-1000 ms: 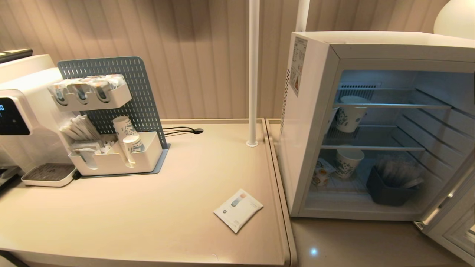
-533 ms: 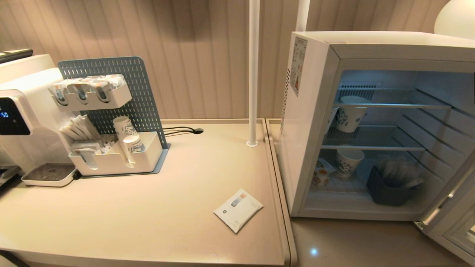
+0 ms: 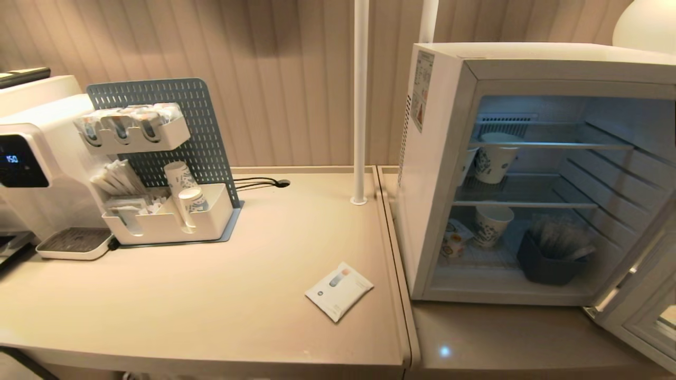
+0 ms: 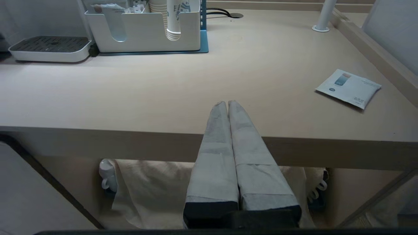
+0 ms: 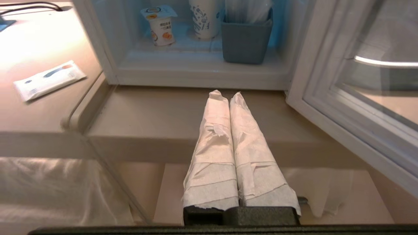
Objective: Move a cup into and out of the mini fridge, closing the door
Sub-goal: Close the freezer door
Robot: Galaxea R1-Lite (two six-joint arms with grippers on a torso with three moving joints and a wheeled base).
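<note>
Both end effectors are pressed shut and empty: the right end effector (image 5: 225, 94) hangs low before the open mini fridge (image 3: 438, 158), the left end effector (image 4: 227, 102) at the desk (image 3: 211, 295) edge. One cup (image 5: 160, 24) stands on the fridge floor at its 9 o'clock side. Three paper cups (image 3: 491, 224) and one grey bin (image 3: 546, 264) sit inside. The door (image 3: 641, 311) stands open at 4 o'clock. One sachet (image 3: 339, 290) lies on the desk.

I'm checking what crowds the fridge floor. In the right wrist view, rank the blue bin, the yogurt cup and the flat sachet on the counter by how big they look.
1. blue bin, largest.
2. sachet, though it lies nearer the camera, so its rank against the bin is unsure.
3. cup, smallest, standing farther back on the fridge floor.
</note>
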